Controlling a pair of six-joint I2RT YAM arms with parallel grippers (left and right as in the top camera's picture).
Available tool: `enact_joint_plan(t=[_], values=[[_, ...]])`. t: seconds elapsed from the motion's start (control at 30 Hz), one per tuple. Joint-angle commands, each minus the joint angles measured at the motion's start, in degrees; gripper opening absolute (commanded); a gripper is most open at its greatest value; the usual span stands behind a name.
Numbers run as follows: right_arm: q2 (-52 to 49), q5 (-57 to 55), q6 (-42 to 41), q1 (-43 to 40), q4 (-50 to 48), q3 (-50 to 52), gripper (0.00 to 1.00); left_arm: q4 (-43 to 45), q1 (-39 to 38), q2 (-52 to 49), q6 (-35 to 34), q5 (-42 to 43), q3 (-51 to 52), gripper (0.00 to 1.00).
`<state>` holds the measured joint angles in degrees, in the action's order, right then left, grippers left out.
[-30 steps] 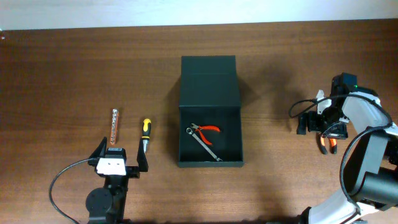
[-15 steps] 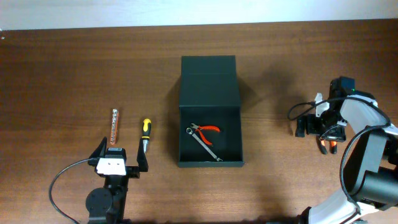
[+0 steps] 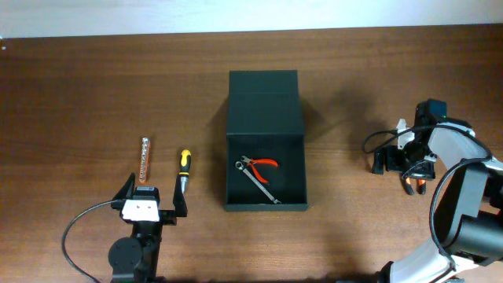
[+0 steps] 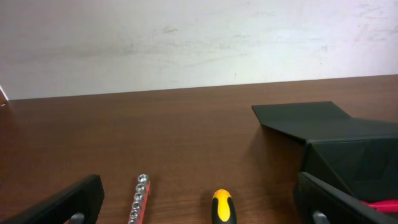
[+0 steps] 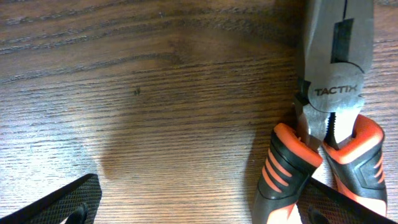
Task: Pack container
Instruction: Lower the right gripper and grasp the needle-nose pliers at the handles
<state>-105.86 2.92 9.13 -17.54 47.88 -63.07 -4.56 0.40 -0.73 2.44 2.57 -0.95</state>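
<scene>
The container (image 3: 292,174) is a matte black box at the table's middle, its flap lid (image 3: 263,102) lying open behind it. Small red-handled pliers (image 3: 262,164) and a wrench (image 3: 260,182) lie inside. My left gripper (image 3: 151,206) is open and empty at the front left, in front of a yellow-and-black screwdriver (image 4: 222,207) and a socket rail (image 4: 139,198). My right gripper (image 3: 398,164) is open at the far right, low over orange-and-black pliers (image 5: 329,118) lying on the table. Its right finger sits at the pliers' handles, and the wide gap (image 5: 202,205) between the fingers is bare wood.
In the overhead view the screwdriver (image 3: 182,167) and socket rail (image 3: 145,159) lie side by side left of the container. The container's corner and open lid show at the right of the left wrist view (image 4: 348,155). A white wall stands behind the table.
My right gripper has shifted slightly toward the table's front, over the orange-and-black pliers. The left arm and the container have not moved.
</scene>
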Motion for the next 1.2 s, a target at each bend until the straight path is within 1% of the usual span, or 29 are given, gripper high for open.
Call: enact_joint_plan(t=[0.0, 0.17, 0.2, 0.27, 0.3, 0.37, 0.4, 0.57, 0.73, 0.77, 1.17], values=[[-0.70, 1.03, -0.24, -0.22, -0.37, 1.05, 0.99, -0.02, 0.13, 0.44, 0.87, -0.44, 0.44, 0.99], [-0.70, 0.98, -0.24, -0.22, -0.39, 1.05, 0.99, -0.02, 0.13, 0.44, 0.87, -0.44, 0.44, 0.99], [-0.70, 0.98, -0.22, -0.22, -0.39, 1.05, 0.95, -0.02, 0.13, 0.44, 0.87, -0.44, 0.44, 0.99], [-0.70, 0.96, -0.22, -0.22, -0.42, 1.05, 0.83, -0.02, 0.13, 0.44, 0.87, -0.44, 0.44, 0.99], [-0.70, 0.96, -0.22, -0.22, -0.42, 1.05, 0.79, -0.02, 0.13, 0.44, 0.87, -0.42, 0.44, 0.99], [-0.70, 0.96, -0.22, -0.22, -0.42, 1.05, 0.68, -0.02, 0.13, 0.44, 0.87, -0.42, 0.44, 0.99], [-0.70, 0.98, -0.22, -0.22, -0.42, 1.05, 0.64, -0.02, 0.13, 0.44, 0.87, -0.42, 0.44, 0.99], [-0.70, 0.98, -0.22, -0.20, -0.39, 1.05, 0.63, -0.02, 0.13, 0.44, 0.87, -0.42, 0.44, 0.99], [-0.70, 1.01, -0.26, -0.20, -0.39, 1.05, 0.43, -0.02, 0.13, 0.44, 0.87, -0.44, 0.44, 0.99], [-0.70, 0.98, -0.50, -0.20, -0.39, 1.05, 0.41, -0.02, 0.13, 0.44, 0.87, -0.42, 0.44, 0.99], [-0.70, 1.09, -1.09, -0.11, -1.22, 1.03, 0.40, -0.02, 0.13, 0.44, 0.87, -0.42, 0.44, 0.99]])
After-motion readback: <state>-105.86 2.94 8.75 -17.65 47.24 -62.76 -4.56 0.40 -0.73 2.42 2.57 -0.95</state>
